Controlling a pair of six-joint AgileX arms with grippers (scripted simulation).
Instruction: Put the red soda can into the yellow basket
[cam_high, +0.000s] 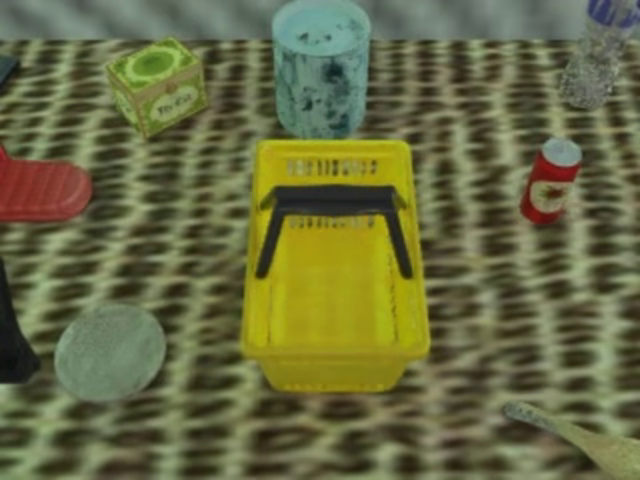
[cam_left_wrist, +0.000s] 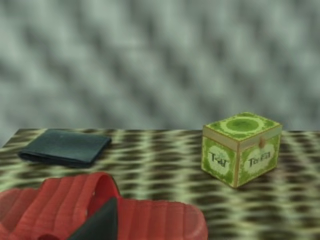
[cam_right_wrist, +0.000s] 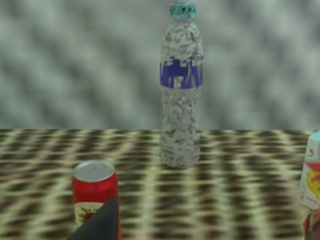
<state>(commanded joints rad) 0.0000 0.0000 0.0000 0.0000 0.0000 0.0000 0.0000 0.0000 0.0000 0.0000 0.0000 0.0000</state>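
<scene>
The red soda can (cam_high: 550, 182) stands upright on the right side of the table, well apart from the yellow basket (cam_high: 330, 372) in the middle. The basket's black handle (cam_high: 333, 200) lies folded across its top, and nothing lies inside it. In the right wrist view the can (cam_right_wrist: 95, 192) is close, just behind my right gripper's one visible fingertip (cam_right_wrist: 102, 222); that gripper is open and out of the top view. My left arm (cam_high: 12, 340) is parked at the table's left edge, its gripper open, with one fingertip (cam_left_wrist: 102, 222) over a red ribbed slipper.
A speckled cup (cam_high: 321, 70) stands just behind the basket, a green box (cam_high: 157, 85) at back left. A red slipper (cam_high: 40, 188) and grey disc (cam_high: 110, 352) lie left. A water bottle (cam_high: 597, 55) stands behind the can, a wooden spoon (cam_high: 580, 435) at front right.
</scene>
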